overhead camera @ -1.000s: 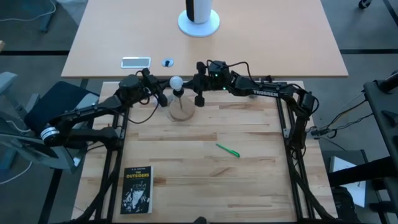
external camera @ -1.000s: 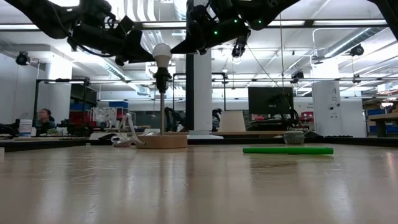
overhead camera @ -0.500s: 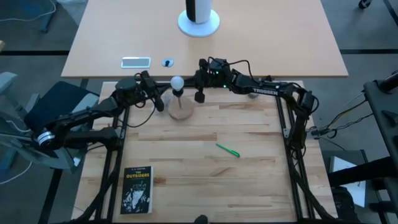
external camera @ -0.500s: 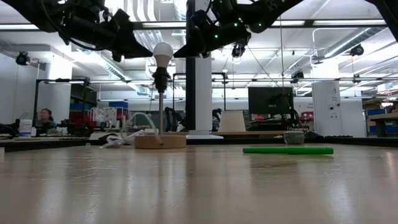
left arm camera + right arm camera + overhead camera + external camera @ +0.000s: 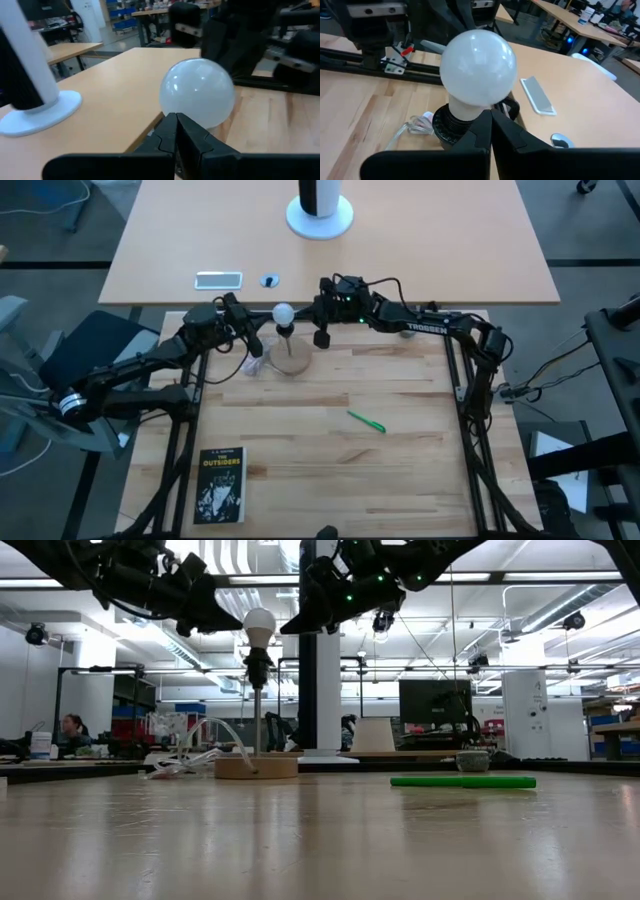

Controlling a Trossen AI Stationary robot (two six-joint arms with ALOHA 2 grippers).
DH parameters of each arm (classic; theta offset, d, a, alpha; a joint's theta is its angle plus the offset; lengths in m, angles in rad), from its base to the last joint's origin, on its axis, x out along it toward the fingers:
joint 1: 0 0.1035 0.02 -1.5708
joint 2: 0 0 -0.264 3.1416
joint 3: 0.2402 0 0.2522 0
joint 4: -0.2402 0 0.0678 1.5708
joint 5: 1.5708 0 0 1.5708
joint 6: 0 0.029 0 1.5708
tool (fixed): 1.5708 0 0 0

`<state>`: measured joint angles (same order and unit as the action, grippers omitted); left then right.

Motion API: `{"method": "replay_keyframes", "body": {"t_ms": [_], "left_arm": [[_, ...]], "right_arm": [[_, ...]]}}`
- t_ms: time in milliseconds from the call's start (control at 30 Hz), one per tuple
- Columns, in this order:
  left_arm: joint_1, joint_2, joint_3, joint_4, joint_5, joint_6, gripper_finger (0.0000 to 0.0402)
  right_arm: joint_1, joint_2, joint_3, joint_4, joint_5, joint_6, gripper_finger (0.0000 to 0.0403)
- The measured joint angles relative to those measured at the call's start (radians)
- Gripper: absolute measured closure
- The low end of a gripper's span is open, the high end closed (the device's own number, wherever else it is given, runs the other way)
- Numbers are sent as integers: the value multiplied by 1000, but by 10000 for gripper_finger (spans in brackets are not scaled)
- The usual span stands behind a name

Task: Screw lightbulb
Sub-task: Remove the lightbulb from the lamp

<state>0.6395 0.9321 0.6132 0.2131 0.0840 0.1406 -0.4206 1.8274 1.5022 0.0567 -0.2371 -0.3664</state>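
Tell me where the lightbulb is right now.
In the high view the lightbulb sits in a black socket atop a thin post on a round wooden base, near the table's far edge, between the left gripper and right gripper.

Both arms are showing dark, near-black bodies built of jointed segments. The right arm is wearing white "TROSSEN" lettering along one link, with black cables looping over its wrist and small green lights glowing there. The left arm is carrying a white band near its base and a loose black cable. Each wrist view is showing matte black fingers with stepped, notched inner edges meeting along a thin seam.
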Motion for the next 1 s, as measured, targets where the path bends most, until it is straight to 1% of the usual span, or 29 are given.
{"method": "replay_keyframes", "body": {"t_ms": [100,233,600,767,1000], "left_arm": [[0,-1,0,3,-60,3,401],[0,5,0,33,-70,16,401],[1,16,0,32,23,24,402],[-3,3,0,6,49,20,402],[-4,-19,0,-16,57,8,401]], "right_arm": [[2,-6,-1,-12,-2,-7,403],[6,-7,-1,-15,-38,-23,403],[5,-5,-2,59,-44,-20,403],[0,1,-2,61,-39,-1,403],[0,4,-2,64,-34,-1,403]]}}
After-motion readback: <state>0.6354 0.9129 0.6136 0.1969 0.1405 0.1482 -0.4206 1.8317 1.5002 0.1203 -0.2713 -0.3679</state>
